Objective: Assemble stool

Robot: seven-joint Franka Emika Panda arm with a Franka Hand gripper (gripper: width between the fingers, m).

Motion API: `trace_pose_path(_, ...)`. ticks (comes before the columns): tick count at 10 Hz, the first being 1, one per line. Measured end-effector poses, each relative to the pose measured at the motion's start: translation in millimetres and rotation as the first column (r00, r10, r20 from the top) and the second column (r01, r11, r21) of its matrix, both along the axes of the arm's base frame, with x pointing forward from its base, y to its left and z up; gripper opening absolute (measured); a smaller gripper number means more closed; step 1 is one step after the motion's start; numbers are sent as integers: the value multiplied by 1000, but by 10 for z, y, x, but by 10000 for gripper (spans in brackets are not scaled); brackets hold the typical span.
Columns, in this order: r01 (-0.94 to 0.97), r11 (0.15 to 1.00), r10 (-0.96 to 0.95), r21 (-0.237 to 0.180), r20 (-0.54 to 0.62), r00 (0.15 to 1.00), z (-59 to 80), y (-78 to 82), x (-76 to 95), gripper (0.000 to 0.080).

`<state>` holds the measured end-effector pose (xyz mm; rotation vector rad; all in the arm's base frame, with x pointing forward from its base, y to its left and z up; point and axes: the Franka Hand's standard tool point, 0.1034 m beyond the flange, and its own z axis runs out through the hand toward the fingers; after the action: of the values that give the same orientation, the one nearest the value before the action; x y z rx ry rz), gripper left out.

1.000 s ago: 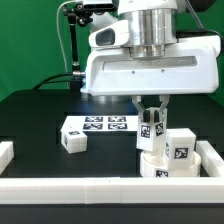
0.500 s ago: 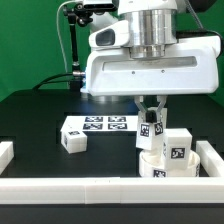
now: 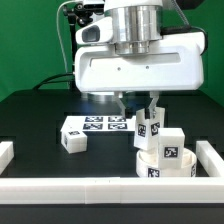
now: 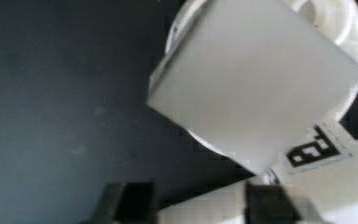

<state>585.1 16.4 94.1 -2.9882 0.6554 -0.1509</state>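
— Where was the stool at that moment?

— The round seat (image 3: 168,170) sat on the black counter (image 3: 40,120), toward the exterior view's right, inside the corner of the white border rails (image 3: 100,186). Two legs stood on top of it: an upright leg (image 3: 150,128) directly under the arm, and a second leg (image 3: 173,148) just beside it. A loose leg (image 3: 72,141) lay on the counter well apart, touching the marker board (image 3: 100,124) or very nearly.

— And the fingers (image 4: 130,204)?

— Parted partway, one to the left of the upright leg's top, the other in front of it. White plastic showed between them in the wrist view. Whether the pads touched it I could not tell; no firm clamp showed.
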Motion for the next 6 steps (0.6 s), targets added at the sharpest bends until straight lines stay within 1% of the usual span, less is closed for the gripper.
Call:
trace_pose_path(1, 4, 1000, -4, 0, 4, 1000, 5, 25, -6, 412)
trace_pose_path(2, 3, 1000, -3, 0, 2, 1000, -4, 18, -7, 579)
trace_pose_path(3, 3, 1000, -3, 0, 2, 1000, -6, 18, -8, 579)
trace_pose_path(4, 3, 1000, -3, 0, 2, 1000, -7, 19, -9, 634)
trace_pose_path(5, 11, 1000, -11, 1, 1, 1000, -8, 7, -9, 645)
trace_pose_path(6, 57, 998, -57, 11, -1, 998, -5, -45, -10, 645)
